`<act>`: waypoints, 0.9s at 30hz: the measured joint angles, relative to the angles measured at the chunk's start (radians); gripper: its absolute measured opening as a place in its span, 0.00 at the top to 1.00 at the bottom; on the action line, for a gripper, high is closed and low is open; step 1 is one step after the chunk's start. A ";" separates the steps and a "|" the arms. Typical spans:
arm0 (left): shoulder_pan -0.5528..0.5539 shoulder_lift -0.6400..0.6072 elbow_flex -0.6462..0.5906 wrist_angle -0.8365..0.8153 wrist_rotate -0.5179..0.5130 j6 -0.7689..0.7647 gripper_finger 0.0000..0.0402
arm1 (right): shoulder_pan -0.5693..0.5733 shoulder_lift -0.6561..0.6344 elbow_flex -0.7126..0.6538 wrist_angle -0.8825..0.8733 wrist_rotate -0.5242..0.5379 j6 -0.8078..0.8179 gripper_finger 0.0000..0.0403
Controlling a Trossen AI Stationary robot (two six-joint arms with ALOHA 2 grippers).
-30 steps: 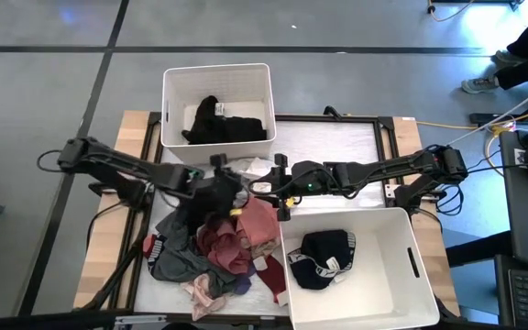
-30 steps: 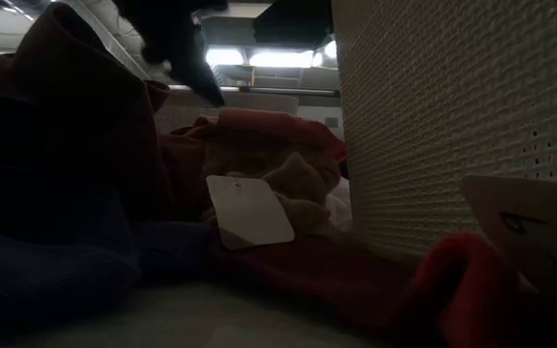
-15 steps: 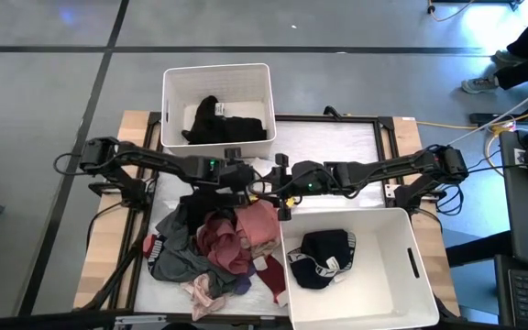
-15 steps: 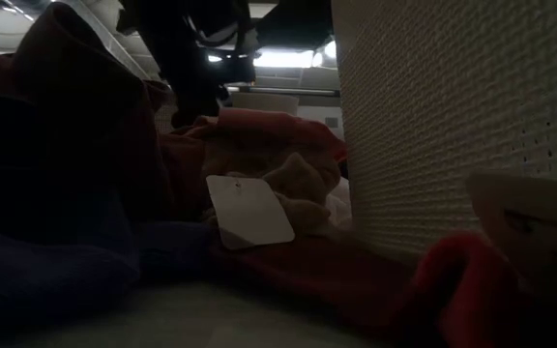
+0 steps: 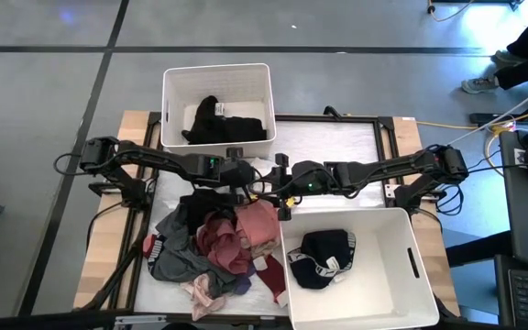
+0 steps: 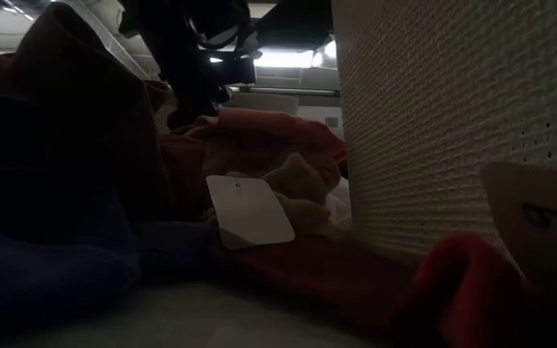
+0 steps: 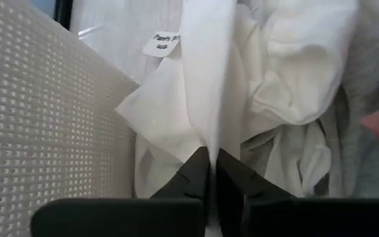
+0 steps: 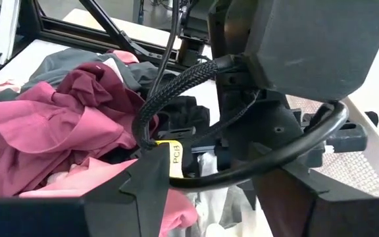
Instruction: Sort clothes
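We see a white garment (image 7: 202, 99) pinched between black fingers (image 7: 193, 181), pink (image 5: 258, 223) and maroon clothes (image 5: 220, 246) heaped nearby, and white perforated bins (image 5: 216, 78).

The left arm (image 8: 288, 72) looms just beside crumpled maroon clothes (image 8: 58, 125).

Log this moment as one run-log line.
left gripper: shut on white garment | right gripper: open, beside pile | bins: black items
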 joint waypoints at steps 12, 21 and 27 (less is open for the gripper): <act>-0.066 -0.197 0.026 -0.005 -0.153 0.018 0.99 | 0.001 0.002 0.011 -0.008 0.000 0.001 0.49; -0.054 -0.454 0.026 0.043 -0.210 0.064 1.00 | 0.001 0.002 0.012 -0.003 0.003 0.005 0.49; -0.016 -0.574 0.027 0.176 -0.226 0.182 1.00 | 0.001 0.002 0.012 0.004 0.006 0.007 0.49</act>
